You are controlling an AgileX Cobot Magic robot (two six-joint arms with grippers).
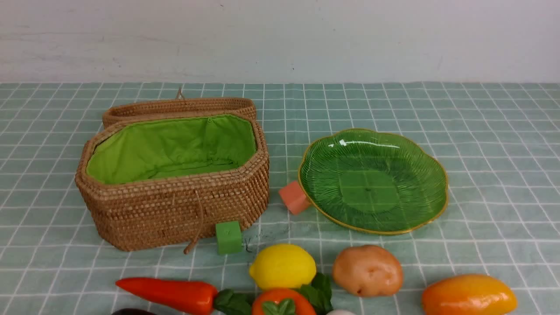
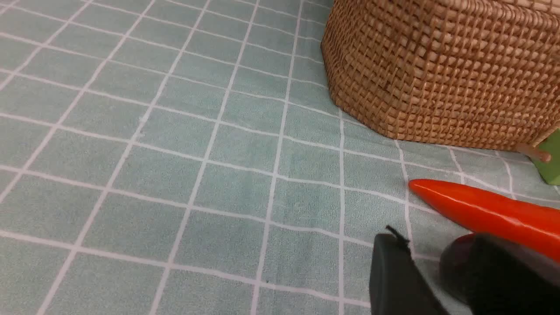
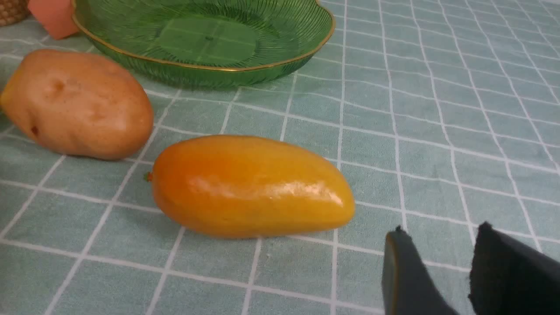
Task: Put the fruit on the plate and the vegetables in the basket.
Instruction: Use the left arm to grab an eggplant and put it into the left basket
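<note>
The open wicker basket (image 1: 175, 210) with green lining stands on the left, and the green plate (image 1: 433, 175) on the right; both hold nothing. Along the front edge lie the red pepper (image 1: 168, 294), lemon (image 1: 282, 264), persimmon (image 1: 282, 304), green leaves (image 1: 232, 302), potato (image 1: 367, 270) and mango (image 1: 468, 295). Slivers of the dark eggplant (image 1: 131, 311) and the white vegetable (image 1: 340, 312) show at the bottom edge. Neither arm shows in the front view. My left gripper (image 2: 433, 251) hangs open just beside the pepper's tip (image 2: 437, 190). My right gripper (image 3: 441, 232) is open over bare cloth next to the mango (image 3: 249, 186).
A green cube (image 1: 228, 236) touches the basket's front corner and a salmon cube (image 1: 294, 197) leans against the plate's rim. The basket's lid (image 1: 179, 107) lies folded back behind it. A cord (image 1: 199, 223) hangs down its front. Checked cloth covers the table.
</note>
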